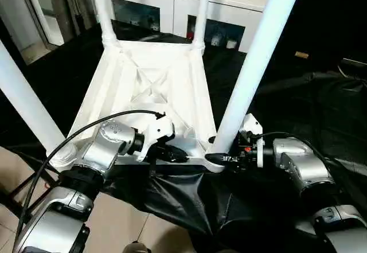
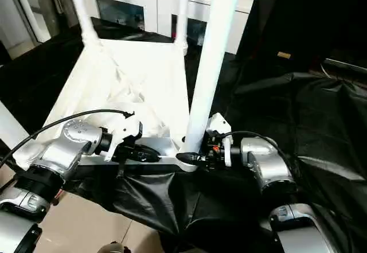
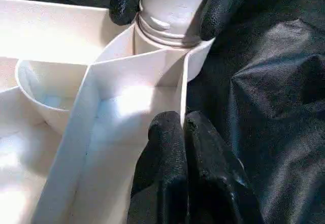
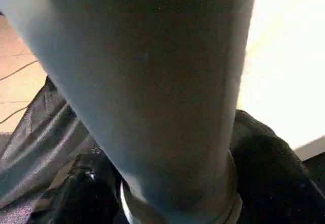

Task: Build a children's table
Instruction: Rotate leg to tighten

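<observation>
A little white writing is showing on one finger as the right gripper (image 1: 216, 159) is clasping the base of the near-right leg (image 1: 252, 66) in the upturned tabletop (image 1: 146, 86), the pinched-together left gripper (image 1: 182, 155) resting just beside on its rim, black sheet (image 1: 298, 109) beneath.

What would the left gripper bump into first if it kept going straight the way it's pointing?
Most likely the near-right table leg. The left gripper, shut on the tabletop edge wall, points along that edge towards the leg's threaded base, where the right gripper sits; which comes first is hard to judge.
</observation>
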